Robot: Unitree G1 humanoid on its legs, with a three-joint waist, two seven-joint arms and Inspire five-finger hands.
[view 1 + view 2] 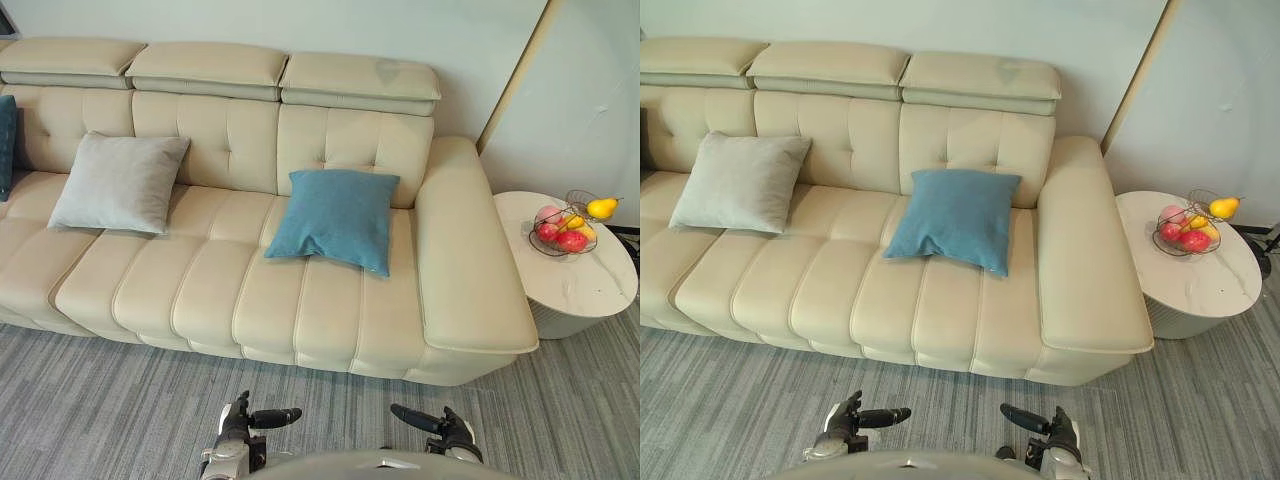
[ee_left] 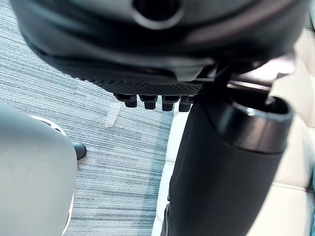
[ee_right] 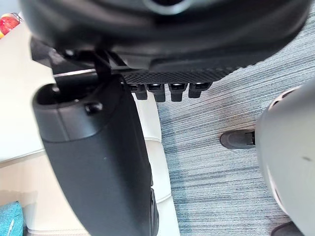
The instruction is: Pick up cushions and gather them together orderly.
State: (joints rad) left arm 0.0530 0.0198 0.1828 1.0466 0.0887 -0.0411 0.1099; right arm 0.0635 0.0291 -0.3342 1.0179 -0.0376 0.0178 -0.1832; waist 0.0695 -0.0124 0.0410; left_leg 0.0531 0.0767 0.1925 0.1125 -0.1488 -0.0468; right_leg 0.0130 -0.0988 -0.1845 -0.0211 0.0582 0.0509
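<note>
Left eye view: my left hand (image 1: 238, 420) and right hand (image 1: 450, 430), both relaxed open and empty, should take the blue cushion (image 1: 335, 218) evenly by opposite edges.

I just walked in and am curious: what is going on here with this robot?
The robot stands before the sofa and holds nothing. Its left hand and right hand hang low over the carpet, both open. A grey cushion and a blue cushion lie apart on the seat, untouched. The gathering has not yet begun.
</note>
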